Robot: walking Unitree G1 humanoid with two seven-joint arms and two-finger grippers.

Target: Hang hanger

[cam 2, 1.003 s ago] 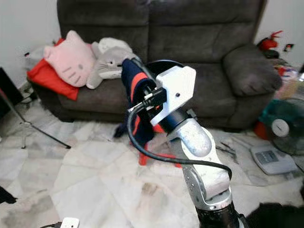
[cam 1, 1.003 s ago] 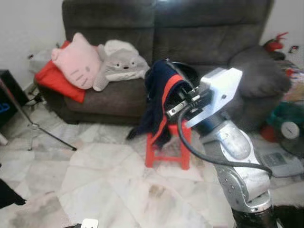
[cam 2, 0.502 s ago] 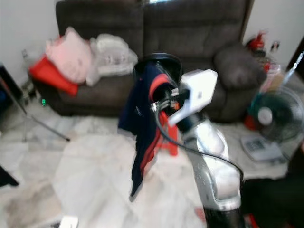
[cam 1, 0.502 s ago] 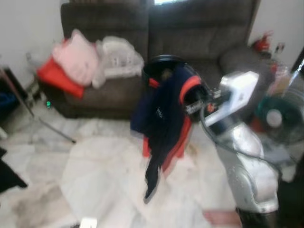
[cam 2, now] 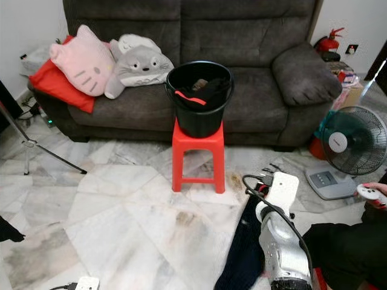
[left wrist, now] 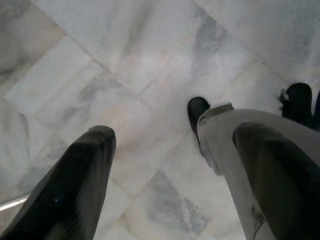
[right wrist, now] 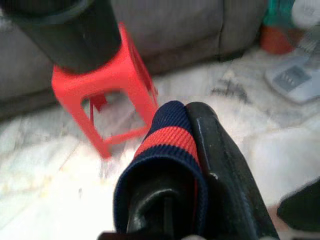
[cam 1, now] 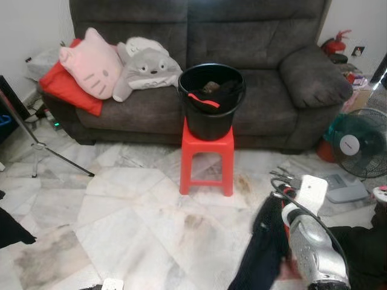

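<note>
The right wrist view is showing the right gripper (right wrist: 172, 165) pinching a navy garment (right wrist: 167, 150) with a red band between its fingers (right wrist: 220, 165). From the head, that garment is hanging low at near right, right of the red stool (cam 2: 198, 154) bearing the black bucket (cam 2: 199, 99). The left gripper (left wrist: 165, 180) is hanging over marble floor (left wrist: 125, 60), fingers spread and holding nothing.

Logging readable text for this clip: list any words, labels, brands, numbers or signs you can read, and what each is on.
None can be read.
Fire extinguisher: any label is too small to make out.
Scale on the floor: its display is too small to read.
Fan: the white hub shows no readable mark.
Navy and red garment in the right gripper: no print visible.
</note>
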